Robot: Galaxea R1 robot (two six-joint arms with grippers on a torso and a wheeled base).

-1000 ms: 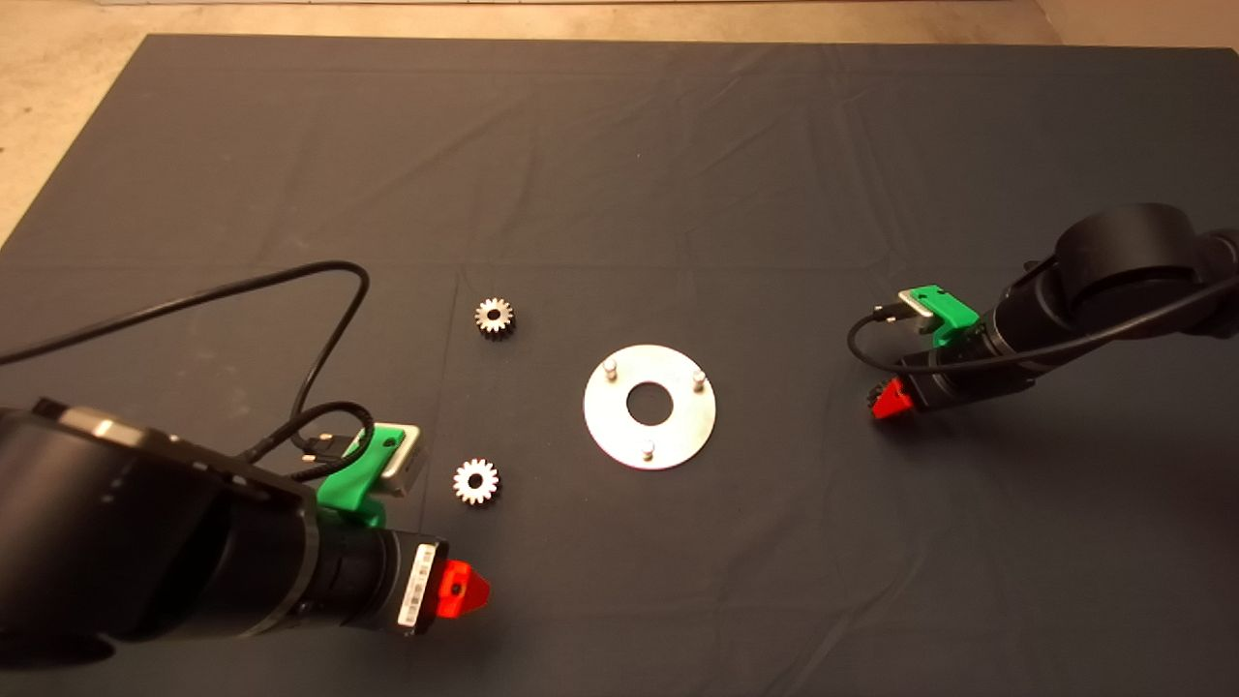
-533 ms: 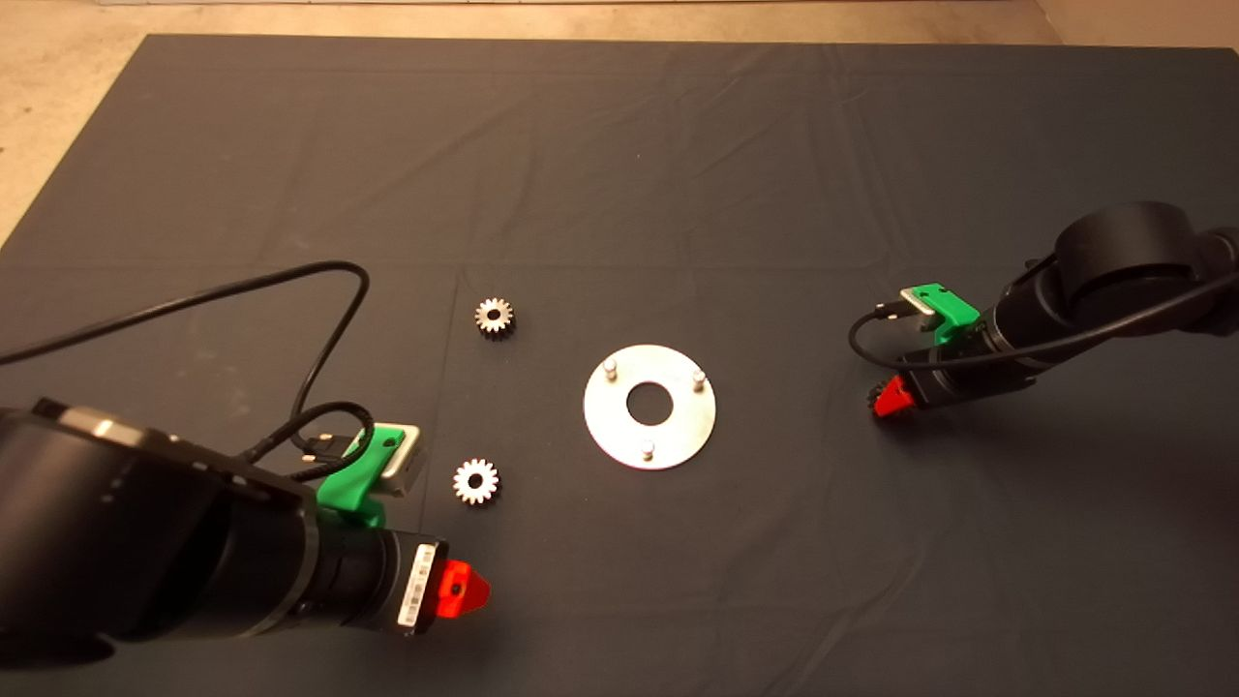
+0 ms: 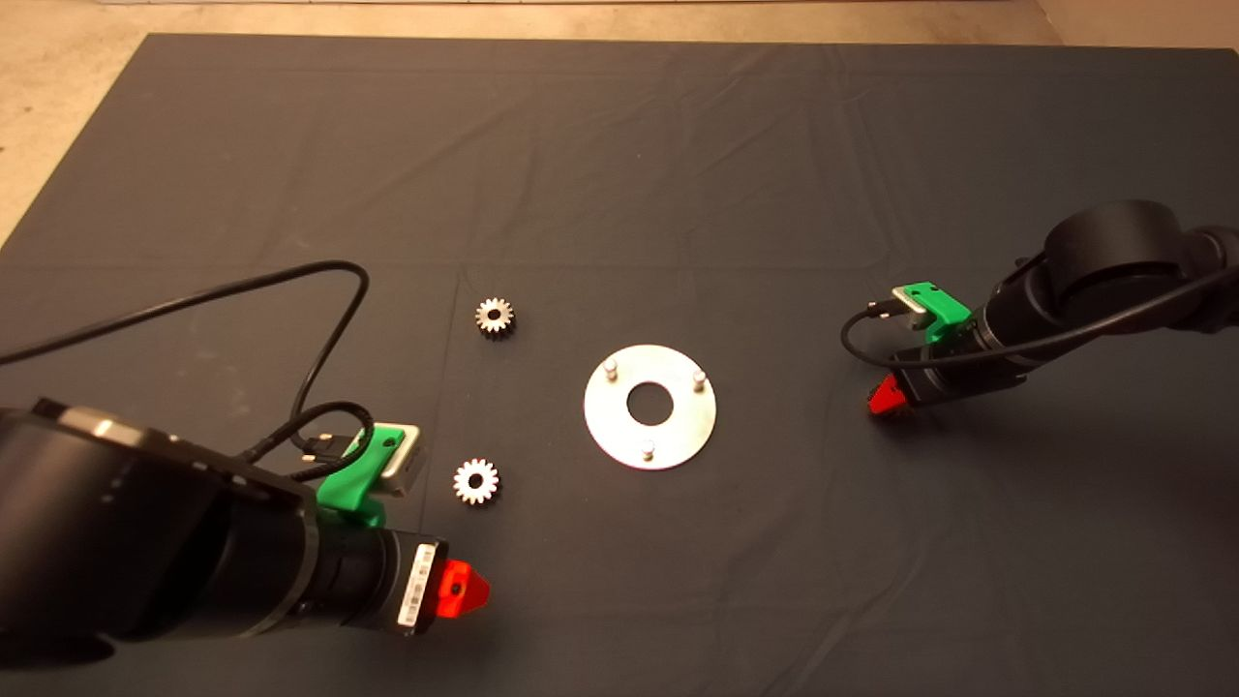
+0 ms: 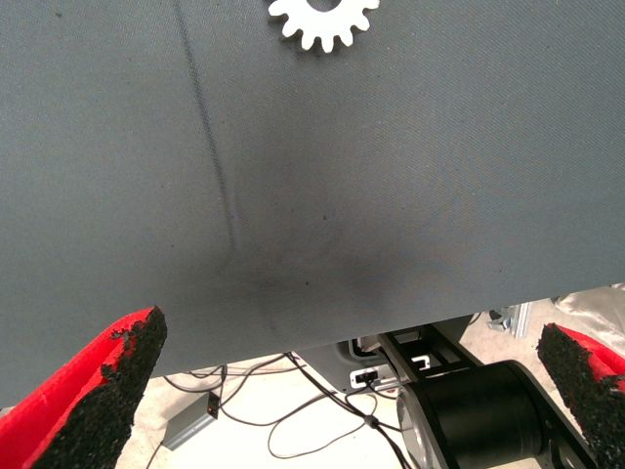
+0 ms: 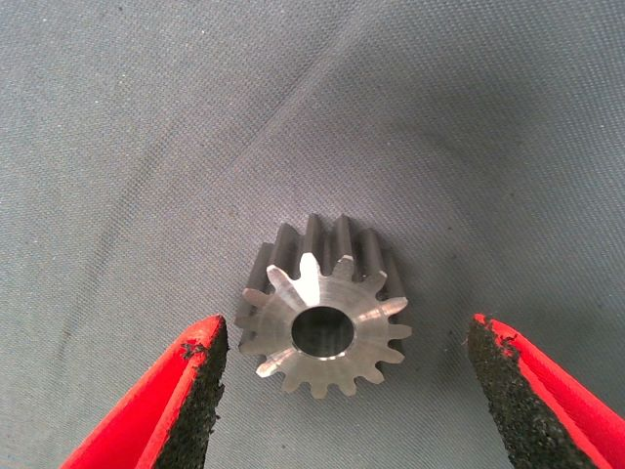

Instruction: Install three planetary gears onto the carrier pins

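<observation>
The shiny round disc (image 3: 649,407) lies mid-mat with its three carrier pins (image 3: 611,369) upright and bare. Two planetary gears lie flat to its left, one farther back (image 3: 495,316) and one nearer the front (image 3: 475,481). A third gear (image 5: 325,318) lies on the mat right of the disc. My right gripper (image 3: 884,398) is low over it, open, with the gear between its fingers (image 5: 195,391) and touching neither. My left gripper (image 3: 465,590) hangs open near the front left, just short of the nearer gear (image 4: 324,20).
A black cable (image 3: 319,290) loops over the mat behind the left arm. The dark mat (image 3: 619,174) has a bare stretch behind the disc, and pale floor (image 3: 58,58) shows past its far left edge.
The right arm has shifted slightly to the left over its gear. The left arm, the disc and the two left gears have not moved.
</observation>
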